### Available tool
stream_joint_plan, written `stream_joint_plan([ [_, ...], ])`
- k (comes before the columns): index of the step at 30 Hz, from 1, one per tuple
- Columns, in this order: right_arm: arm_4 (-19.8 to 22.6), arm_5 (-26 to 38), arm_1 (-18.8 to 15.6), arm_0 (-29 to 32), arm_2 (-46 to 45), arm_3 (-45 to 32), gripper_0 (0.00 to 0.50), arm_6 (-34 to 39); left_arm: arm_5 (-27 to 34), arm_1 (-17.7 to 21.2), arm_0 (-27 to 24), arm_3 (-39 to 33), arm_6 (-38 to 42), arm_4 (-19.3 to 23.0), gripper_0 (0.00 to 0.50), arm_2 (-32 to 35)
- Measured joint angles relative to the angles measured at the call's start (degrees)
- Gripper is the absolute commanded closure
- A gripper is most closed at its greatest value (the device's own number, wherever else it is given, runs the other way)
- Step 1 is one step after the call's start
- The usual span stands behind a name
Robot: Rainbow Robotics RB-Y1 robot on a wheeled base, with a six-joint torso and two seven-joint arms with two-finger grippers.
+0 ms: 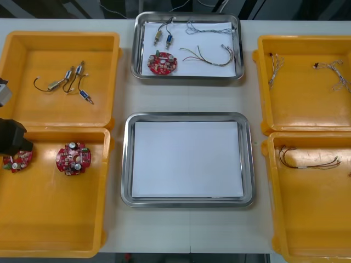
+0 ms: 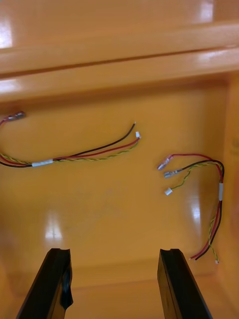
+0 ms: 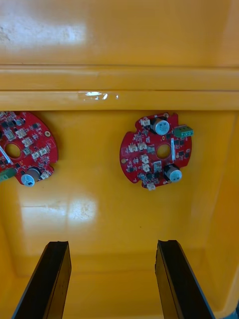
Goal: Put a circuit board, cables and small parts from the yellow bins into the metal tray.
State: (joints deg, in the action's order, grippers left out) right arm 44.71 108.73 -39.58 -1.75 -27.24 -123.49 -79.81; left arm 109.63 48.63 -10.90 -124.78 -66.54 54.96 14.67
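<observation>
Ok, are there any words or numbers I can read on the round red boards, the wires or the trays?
No text can be read anywhere.
Red circuit boards: any print is too small to read.
White bands on the cables: nothing readable on them.
White inside of the near metal tray: blank.
Yellow bins: no labels or signs.

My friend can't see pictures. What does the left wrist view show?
The open left end effector points into a yellow bin holding two round red circuit boards: a whole board ahead of it, and a half-seen board beside that one.
</observation>
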Motion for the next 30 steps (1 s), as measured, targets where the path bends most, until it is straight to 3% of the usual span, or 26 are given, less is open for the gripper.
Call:
stream_joint_plan([
  [8, -0.54, -4.59, 0.00, 2.66, -0.24, 2.49, 0.000, 0.28, -3.72, 3.52, 0.99, 2.14, 0.00, 3.74, 0.000, 0.16],
  [17, -0.33, -11.02, 0.00, 2.98, -0.65, 9.80, 0.000, 3.18, -12.82, 7.90, 5.17, 3.13, -0.16, 6.34, 0.000, 0.26],
  [21, -0.33, -12.93, 0.00, 3.01, -0.67, 12.25, 0.000, 3.52, -17.35, 9.77, 6.64, 5.71, -0.99, 9.65, 0.000, 0.26],
  [30, -1.46, -14.42, 0.00, 3.02, -0.66, 13.06, 0.000, 14.09, -22.62, 12.56, 9.65, 8.91, -3.35, 11.58, 0.000, 0.26],
])
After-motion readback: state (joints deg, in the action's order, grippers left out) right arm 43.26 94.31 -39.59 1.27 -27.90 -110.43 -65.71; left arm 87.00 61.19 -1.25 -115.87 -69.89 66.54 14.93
